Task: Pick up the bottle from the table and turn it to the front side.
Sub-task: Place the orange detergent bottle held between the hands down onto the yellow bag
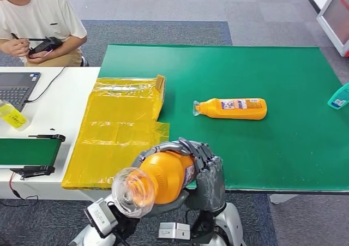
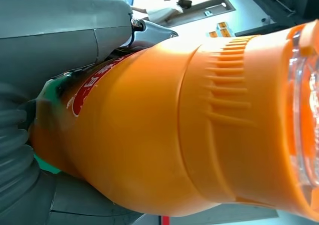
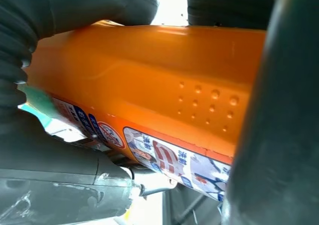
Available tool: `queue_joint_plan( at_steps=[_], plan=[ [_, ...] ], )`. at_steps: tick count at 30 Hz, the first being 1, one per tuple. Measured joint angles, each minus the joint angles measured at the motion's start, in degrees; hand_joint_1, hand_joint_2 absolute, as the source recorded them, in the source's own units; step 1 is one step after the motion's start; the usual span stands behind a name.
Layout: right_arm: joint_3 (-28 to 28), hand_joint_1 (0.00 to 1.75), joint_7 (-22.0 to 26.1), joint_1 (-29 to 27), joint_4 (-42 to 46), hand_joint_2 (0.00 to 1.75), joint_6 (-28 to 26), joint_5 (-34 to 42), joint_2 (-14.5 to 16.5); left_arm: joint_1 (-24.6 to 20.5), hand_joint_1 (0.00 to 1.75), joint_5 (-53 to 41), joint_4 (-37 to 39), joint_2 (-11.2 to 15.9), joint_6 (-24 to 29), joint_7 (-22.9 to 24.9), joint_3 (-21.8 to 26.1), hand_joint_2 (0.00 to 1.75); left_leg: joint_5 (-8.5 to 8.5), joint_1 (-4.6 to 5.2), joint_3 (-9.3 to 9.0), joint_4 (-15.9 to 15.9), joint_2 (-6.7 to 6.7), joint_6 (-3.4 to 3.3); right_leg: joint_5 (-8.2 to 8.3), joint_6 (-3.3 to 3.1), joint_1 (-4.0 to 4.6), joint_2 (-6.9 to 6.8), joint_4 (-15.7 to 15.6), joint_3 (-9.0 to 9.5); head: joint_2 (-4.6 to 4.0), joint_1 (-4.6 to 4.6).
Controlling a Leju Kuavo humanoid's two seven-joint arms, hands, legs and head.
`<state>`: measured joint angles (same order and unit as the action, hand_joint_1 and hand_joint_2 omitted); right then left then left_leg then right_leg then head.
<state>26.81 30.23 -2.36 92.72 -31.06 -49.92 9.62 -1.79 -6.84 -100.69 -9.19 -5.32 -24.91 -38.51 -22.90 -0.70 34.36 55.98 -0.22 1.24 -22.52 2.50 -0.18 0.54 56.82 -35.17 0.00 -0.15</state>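
Observation:
An orange bottle with a clear cap is held in the air in front of the table's near edge, lying roughly level with its cap towards me. My left hand holds the bottle from below near the shoulder. My right hand grips the base end. Up close, the left wrist view has the orange bottle against the grey left hand. The right wrist view has the bottle's labelled body clasped by the right hand. A second orange bottle lies on its side on the green mat.
A flat piece of cardboard covered in yellow tape lies across the left end of the mat and the white table. A person sits at the back left behind a laptop. A teal object sits at the right edge.

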Motion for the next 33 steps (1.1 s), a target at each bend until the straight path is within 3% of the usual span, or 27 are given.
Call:
queue_joint_plan(
  at_steps=[2,3,6,12,16,18,26,33],
  plan=[
    [0.0,1.22,0.0,0.0,-0.2,1.75,0.7,1.2,0.0,0.1,1.75,-0.3,0.0,0.0,0.3,0.0,0.0,1.75,0.00,0.00,0.00,0.0,0.00,0.00,0.00,0.00,0.00,0.00,0.0,0.00,0.00,0.00],
    [0.0,0.84,0.0,0.0,-0.3,1.75,1.2,1.7,0.0,0.1,1.75,-0.3,0.1,0.0,0.4,0.1,0.0,1.75,0.00,0.00,0.00,0.0,0.00,0.00,0.00,0.00,0.00,0.00,0.0,0.00,0.00,0.00],
    [0.0,0.00,-0.4,0.0,-0.5,1.75,3.2,3.2,0.0,0.3,1.75,-1.3,0.2,0.0,1.2,0.1,0.0,1.75,0.00,0.00,0.00,0.0,0.00,0.00,0.00,0.00,0.00,0.00,0.0,0.00,0.00,0.00],
    [-0.5,0.00,-2.1,0.0,-1.3,1.75,10.8,9.3,0.2,1.6,1.75,-9.8,0.0,0.4,6.9,0.1,0.3,1.75,0.00,0.00,0.00,0.0,0.00,0.00,0.00,0.00,0.00,0.00,0.0,0.00,0.00,-0.01],
    [-2.9,0.00,-3.3,-0.7,-2.3,1.75,15.7,15.8,1.3,3.5,1.75,-34.7,-3.6,0.9,20.7,1.3,1.6,1.75,0.00,0.00,0.02,0.0,0.00,0.00,-0.02,0.01,0.01,0.00,0.0,0.01,0.00,0.02],
    [-4.8,0.00,-3.4,-1.4,-2.5,1.75,16.3,17.2,2.0,5.0,1.75,-43.3,-5.9,1.3,24.9,3.1,2.7,1.75,-0.01,0.00,0.01,0.0,-0.01,0.01,-0.05,0.01,0.01,0.00,0.0,0.02,0.00,0.01],
    [-12.4,0.00,-3.3,-3.7,-1.5,1.75,18.9,18.8,4.3,10.2,1.75,-53.0,-9.4,0.5,28.2,7.4,8.9,1.75,-0.08,0.00,0.02,0.0,0.00,-0.04,-0.10,0.04,0.00,0.00,0.0,0.01,0.00,0.01],
    [-15.0,0.00,-2.2,-4.8,-1.0,1.75,20.3,19.8,5.0,12.0,1.75,-60.5,-9.8,-0.6,28.2,12.1,14.7,1.75,-0.08,0.00,0.01,0.0,0.00,-0.03,-0.09,0.03,0.00,0.00,0.0,0.00,0.00,0.00]
  ],
)
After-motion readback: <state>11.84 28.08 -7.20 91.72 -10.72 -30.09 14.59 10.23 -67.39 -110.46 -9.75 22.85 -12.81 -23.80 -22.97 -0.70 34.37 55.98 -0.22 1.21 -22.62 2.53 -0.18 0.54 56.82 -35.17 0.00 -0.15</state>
